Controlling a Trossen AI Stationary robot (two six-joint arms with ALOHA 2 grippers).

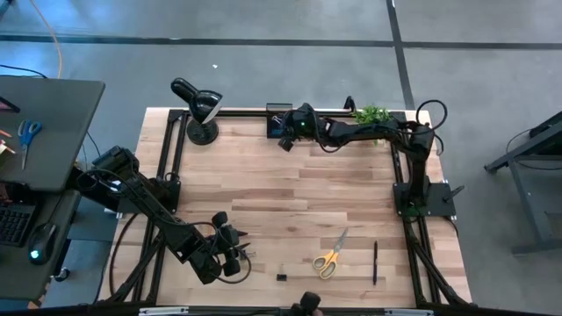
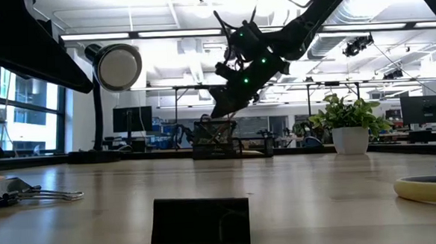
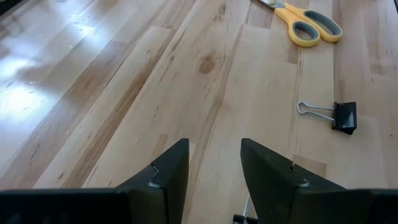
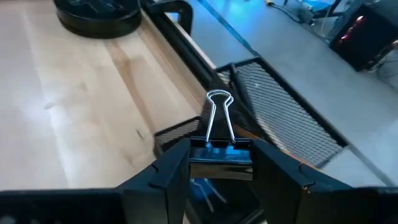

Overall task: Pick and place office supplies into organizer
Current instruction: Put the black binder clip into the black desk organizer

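Observation:
My right gripper point(image 1: 286, 133) hangs at the table's far edge, over the black mesh organizer point(image 4: 273, 112) point(image 1: 277, 111), shut on a black binder clip point(image 4: 219, 134). My left gripper point(image 3: 214, 165) stands open near the front left point(image 1: 233, 254), above the wood. Another binder clip point(image 2: 27, 195) lies flat on the table just below it. A further clip point(image 3: 339, 116) point(image 1: 282, 276), the yellow-handled scissors point(image 1: 331, 257) and a black pen point(image 1: 375, 262) lie flat near the front edge. My right gripper pinches the clip's black body point(image 4: 221, 155) between its two fingers. The clip's wire handles point(image 4: 219, 112) stick out forward past the fingertips. The fingers slant down toward the left. The clip is lifted clear, above the organizer's near rim.
A black desk lamp point(image 1: 202, 110) stands at the far left corner, beside the organizer. A potted plant point(image 1: 373, 114) stands at the far right. The black frame rail point(image 4: 186, 50) runs along the far edge. Bare wood point(image 1: 290, 193) fills the table's middle.

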